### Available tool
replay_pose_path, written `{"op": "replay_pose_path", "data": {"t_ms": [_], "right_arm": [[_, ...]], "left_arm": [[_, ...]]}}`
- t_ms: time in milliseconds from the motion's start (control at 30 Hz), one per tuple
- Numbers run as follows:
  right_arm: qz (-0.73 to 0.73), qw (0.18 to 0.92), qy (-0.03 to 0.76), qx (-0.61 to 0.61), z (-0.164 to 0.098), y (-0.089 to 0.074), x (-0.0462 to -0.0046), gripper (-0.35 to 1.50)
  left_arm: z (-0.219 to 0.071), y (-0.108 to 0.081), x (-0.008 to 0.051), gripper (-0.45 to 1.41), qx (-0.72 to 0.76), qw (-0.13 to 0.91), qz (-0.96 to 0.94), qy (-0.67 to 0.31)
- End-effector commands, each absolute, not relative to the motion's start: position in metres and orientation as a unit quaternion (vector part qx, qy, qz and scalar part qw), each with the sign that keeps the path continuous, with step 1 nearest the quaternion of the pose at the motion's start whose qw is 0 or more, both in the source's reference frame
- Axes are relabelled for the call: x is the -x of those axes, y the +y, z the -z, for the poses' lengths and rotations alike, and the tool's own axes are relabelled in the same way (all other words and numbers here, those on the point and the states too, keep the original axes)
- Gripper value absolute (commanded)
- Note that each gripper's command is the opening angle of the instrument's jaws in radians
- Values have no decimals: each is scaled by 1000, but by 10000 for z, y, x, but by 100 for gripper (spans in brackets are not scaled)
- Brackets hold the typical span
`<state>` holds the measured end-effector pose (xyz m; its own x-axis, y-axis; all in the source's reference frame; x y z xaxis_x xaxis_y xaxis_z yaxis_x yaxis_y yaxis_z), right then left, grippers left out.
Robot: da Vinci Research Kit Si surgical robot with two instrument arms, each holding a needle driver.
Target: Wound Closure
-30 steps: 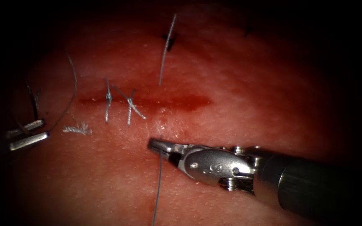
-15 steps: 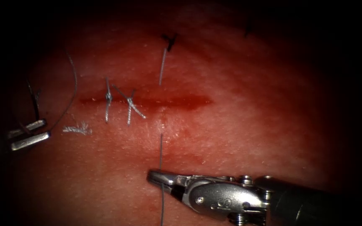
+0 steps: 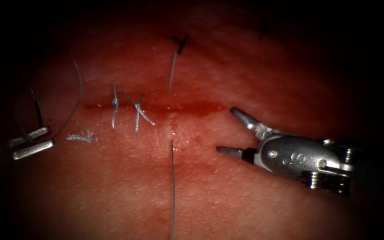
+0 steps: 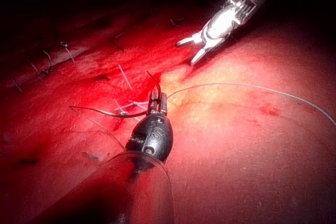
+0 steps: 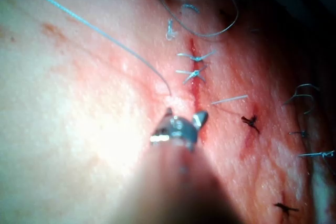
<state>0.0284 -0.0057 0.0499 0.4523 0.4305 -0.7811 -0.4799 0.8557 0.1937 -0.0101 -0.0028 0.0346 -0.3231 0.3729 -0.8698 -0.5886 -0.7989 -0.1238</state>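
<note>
- Right hand [image 3: 230,131]: jaws spread wide, holding nothing, at the right end of the cut [image 3: 156,107]
- Left hand [image 4: 158,100]: clamped on the curved needle [image 4: 113,113] near one end, clear of the tissue [image 3: 254,75]
- Thread [image 3: 173,186]: emerges just below the cut

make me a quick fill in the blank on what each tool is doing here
1. The right tool has its jaws ____ and holds nothing.
2. The left tool grips the curved ____.
3. The thread leaves the tissue on the near side of the ____.
4. ____ knotted stitches already cross the cut's left part.

Missing words: open; needle; cut; Two
</note>
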Motion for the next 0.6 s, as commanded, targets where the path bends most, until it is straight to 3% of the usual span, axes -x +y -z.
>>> {"op": "replay_pose_path", "data": {"t_ms": [33, 67, 100, 133, 267, 600], "right_arm": [[-352, 817, 456, -21, -513, -44, -305, 106], [-367, 809, 458, -39, -519, -39, -312, 106], [-365, 801, 470, -69, -531, -32, -325, 79], [-383, 788, 473, -90, -538, -27, -333, 78], [-457, 742, 474, -127, -569, -8, -361, 94], [-501, 708, 480, -132, -618, 21, -391, 84]], "left_arm": [[-351, -26, 107, -45, 501, 296, -806, 107], [-351, -26, 107, -45, 501, 296, -806, 107], [-351, -26, 107, -45, 501, 296, -806, 107], [-351, -26, 107, -45, 501, 296, -806, 107], [-351, -26, 107, -45, 501, 296, -806, 107], [-351, -26, 106, -45, 501, 296, -806, 107]]}}
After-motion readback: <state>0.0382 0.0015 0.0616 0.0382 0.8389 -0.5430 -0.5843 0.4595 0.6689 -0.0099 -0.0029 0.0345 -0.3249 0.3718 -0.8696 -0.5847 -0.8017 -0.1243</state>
